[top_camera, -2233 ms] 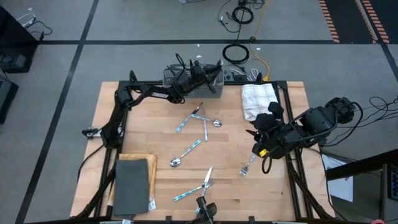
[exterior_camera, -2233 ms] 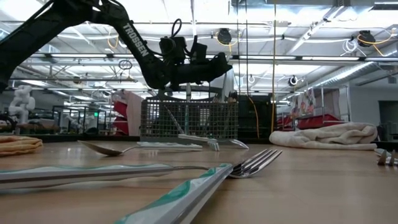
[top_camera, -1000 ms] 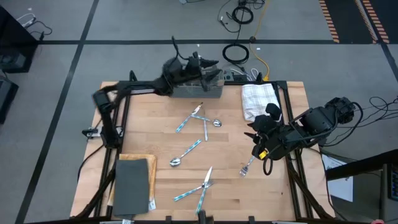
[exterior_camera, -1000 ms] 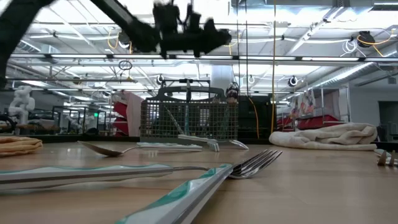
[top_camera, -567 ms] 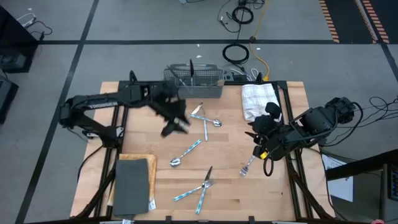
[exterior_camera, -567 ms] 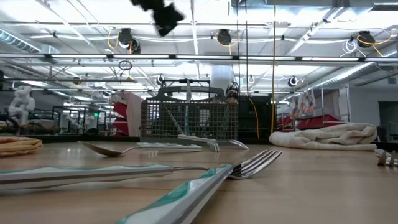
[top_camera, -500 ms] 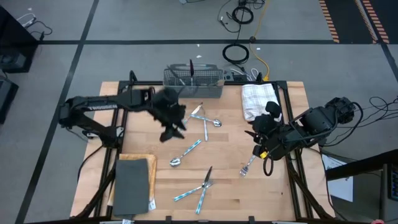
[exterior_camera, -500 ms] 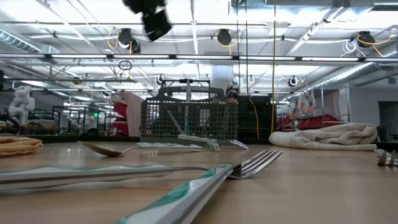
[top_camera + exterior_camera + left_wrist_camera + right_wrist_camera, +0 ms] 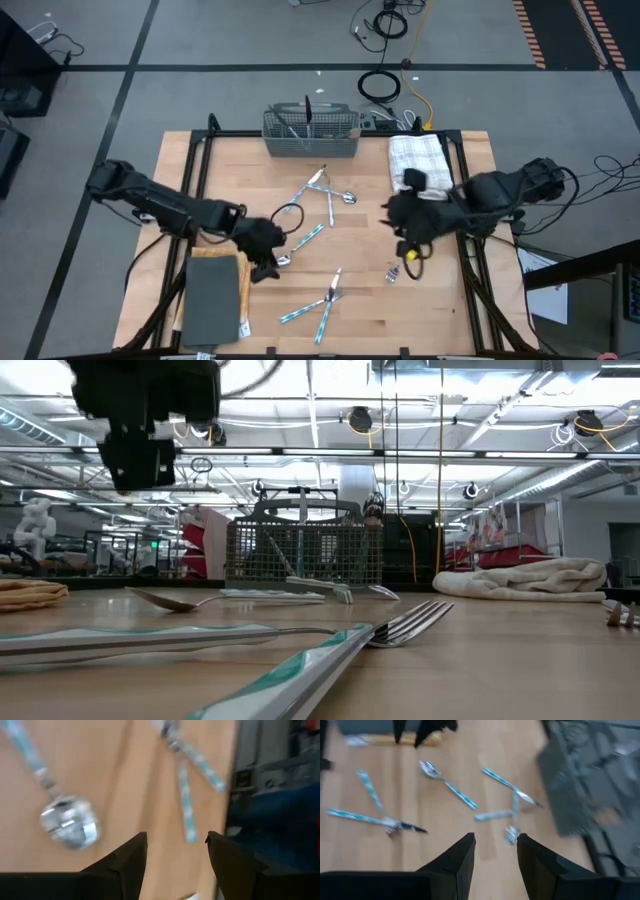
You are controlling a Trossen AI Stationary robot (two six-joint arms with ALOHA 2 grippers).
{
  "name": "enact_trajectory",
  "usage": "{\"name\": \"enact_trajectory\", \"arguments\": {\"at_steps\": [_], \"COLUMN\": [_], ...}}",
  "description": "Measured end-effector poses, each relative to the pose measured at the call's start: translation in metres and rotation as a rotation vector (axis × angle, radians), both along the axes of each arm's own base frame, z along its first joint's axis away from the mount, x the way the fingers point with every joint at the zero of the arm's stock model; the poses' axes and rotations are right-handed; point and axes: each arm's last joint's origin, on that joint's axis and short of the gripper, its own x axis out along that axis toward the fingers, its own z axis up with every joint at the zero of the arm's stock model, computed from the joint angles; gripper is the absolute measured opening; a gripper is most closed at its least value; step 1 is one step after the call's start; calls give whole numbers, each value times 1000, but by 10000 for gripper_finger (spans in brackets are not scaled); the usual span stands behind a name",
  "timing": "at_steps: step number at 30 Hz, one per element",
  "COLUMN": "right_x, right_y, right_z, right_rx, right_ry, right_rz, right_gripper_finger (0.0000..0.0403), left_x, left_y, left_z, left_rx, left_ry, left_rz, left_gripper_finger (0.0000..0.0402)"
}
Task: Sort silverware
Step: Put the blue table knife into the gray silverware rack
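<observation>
Wooden table (image 9: 230, 165) carries scattered silverware: spoon (image 9: 300, 246) just beside left gripper (image 9: 268, 262), crossed fork and knife (image 9: 322, 304) near it, three pieces (image 9: 325, 191) farther off. Fork (image 9: 393, 271) lies just below right gripper (image 9: 400, 232). Mesh basket (image 9: 311, 135), white towel (image 9: 415, 158), grey pad (image 9: 212, 295) also on it.

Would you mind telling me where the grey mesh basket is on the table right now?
In the high view, the grey mesh basket sits at the table's far edge, near its middle, just left of the white towel, with a few utensils standing in it.
</observation>
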Motion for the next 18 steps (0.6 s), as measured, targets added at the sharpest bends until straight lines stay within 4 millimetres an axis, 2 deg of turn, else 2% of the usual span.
{"name": "enact_trajectory", "arguments": {"at_steps": [4,10,14,18], "right_x": [31,89,124,146], "right_y": [-3,11,22,32], "right_z": [-7,-29,-59,-98], "right_rx": [50,112,174,200], "right_ry": [-22,-92,-69,54], "right_rz": [129,342,421,449], "right_gripper_finger": [137,137,137,137], "left_x": [-9,-41,-66,-85], "left_y": [-18,-27,-25,-22], "left_z": [18,50,68,82], "left_rx": [-16,-5,4,38], "left_ry": [-101,-230,-293,-374], "left_rz": [4,-17,-29,-12], "left_gripper_finger": [212,212,212,212]}}
